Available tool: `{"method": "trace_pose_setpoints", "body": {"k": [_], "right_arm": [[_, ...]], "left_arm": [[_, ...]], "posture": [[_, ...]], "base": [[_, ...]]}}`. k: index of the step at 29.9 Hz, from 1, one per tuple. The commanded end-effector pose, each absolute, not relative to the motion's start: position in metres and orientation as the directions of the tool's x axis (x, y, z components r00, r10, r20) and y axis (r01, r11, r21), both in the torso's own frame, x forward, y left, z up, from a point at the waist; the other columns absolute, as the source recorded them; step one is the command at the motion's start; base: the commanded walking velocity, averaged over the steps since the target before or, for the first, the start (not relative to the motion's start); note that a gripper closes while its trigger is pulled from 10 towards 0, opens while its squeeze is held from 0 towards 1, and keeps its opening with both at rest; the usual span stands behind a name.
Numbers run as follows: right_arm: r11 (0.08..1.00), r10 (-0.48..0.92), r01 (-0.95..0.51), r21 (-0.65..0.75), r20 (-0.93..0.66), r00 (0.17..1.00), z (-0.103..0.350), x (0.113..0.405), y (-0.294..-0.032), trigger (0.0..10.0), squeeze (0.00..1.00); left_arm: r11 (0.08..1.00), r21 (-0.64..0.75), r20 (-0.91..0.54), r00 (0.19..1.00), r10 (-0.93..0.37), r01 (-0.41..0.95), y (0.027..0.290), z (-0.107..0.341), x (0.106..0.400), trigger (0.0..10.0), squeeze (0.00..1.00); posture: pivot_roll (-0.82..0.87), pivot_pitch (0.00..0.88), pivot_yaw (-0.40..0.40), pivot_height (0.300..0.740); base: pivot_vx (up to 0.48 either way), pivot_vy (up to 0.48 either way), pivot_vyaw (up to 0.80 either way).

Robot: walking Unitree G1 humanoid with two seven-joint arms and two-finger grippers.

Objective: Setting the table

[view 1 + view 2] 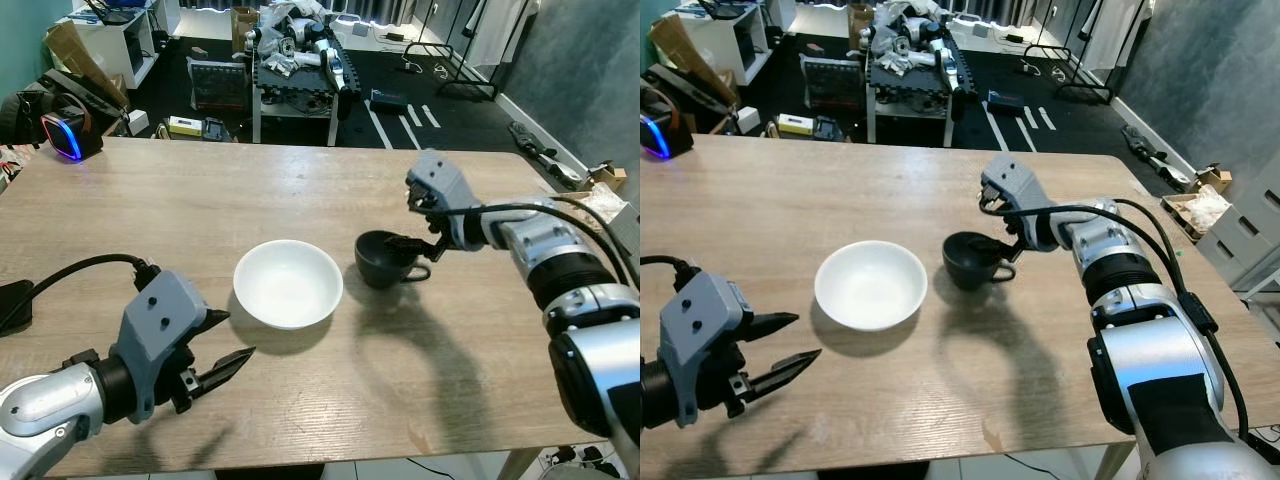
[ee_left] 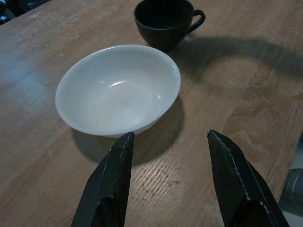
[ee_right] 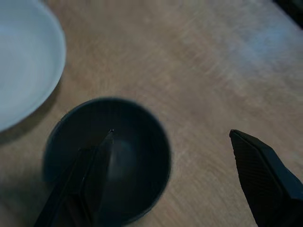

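Observation:
A white bowl (image 1: 288, 283) stands empty in the middle of the wooden table (image 1: 300, 190). Just to its right sits a black cup (image 1: 381, 260) with its handle turned away from the bowl. My right gripper (image 1: 418, 248) is open at the cup: one finger (image 3: 90, 179) reaches over the cup's (image 3: 128, 161) inside, the other finger (image 3: 265, 175) stays outside it on the far side. My left gripper (image 1: 238, 336) hovers open above the table's near edge, pointing at the bowl (image 2: 118, 90) from a short way off, nothing between its fingers (image 2: 118, 175).
A dark headset with a blue light (image 1: 62, 135) lies at the table's far left corner. A black object (image 1: 15, 300) sits at the left edge. Beyond the table, the floor holds a low bench with robot parts (image 1: 295, 60), boxes and cables.

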State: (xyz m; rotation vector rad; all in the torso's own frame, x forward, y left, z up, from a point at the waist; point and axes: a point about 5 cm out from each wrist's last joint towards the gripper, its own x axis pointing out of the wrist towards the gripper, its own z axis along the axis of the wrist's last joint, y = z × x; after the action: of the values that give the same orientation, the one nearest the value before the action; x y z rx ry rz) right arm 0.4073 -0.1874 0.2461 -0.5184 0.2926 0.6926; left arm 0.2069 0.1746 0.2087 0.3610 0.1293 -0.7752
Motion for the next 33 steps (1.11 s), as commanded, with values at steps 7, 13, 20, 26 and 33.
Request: {"method": "trace_pose_setpoints", "body": {"k": [7,13,20,26,33], "right_arm": [[0.751,0.48,-0.589,-0.299,-0.364,0.798,0.246,0.406,-0.209,10.0,0.0],[0.87,0.448,-0.476,-0.126,-0.202,0.871,0.248,0.405,-0.225,10.0,0.0],[0.918,0.348,-0.362,0.164,0.11,0.931,0.237,0.397,-0.217,10.0,0.0],[0.892,0.179,-0.26,0.37,0.238,0.955,0.205,0.366,-0.193,10.0,0.0],[0.894,-0.052,-0.108,0.435,0.34,0.939,0.192,0.313,-0.186,10.0,0.0]], "left_arm": [[0.638,0.265,-0.23,0.69,-0.686,0.723,0.167,0.21,0.208,10.0,0.0],[0.684,0.251,-0.179,0.727,-0.663,0.685,0.164,0.21,0.214,10.0,0.0],[0.814,0.207,-0.021,0.834,-0.551,0.543,0.155,0.217,0.236,10.0,0.0],[0.868,0.146,0.029,0.875,-0.483,0.474,0.144,0.217,0.246,10.0,0.0],[0.947,0.116,0.075,0.949,-0.308,0.298,0.148,0.218,0.261,10.0,0.0]], "posture": [[0.02,0.003,-0.036,0.74],[0.02,0.006,-0.032,0.74],[0.02,0.007,-0.005,0.74],[0.0,0.002,0.016,0.74],[-0.03,0.0,0.042,0.74]], "base": [[0.0,0.0,0.0],[0.0,0.0,0.0],[0.0,0.0,0.0],[0.0,0.0,0.0],[0.0,0.0,0.0]]}}
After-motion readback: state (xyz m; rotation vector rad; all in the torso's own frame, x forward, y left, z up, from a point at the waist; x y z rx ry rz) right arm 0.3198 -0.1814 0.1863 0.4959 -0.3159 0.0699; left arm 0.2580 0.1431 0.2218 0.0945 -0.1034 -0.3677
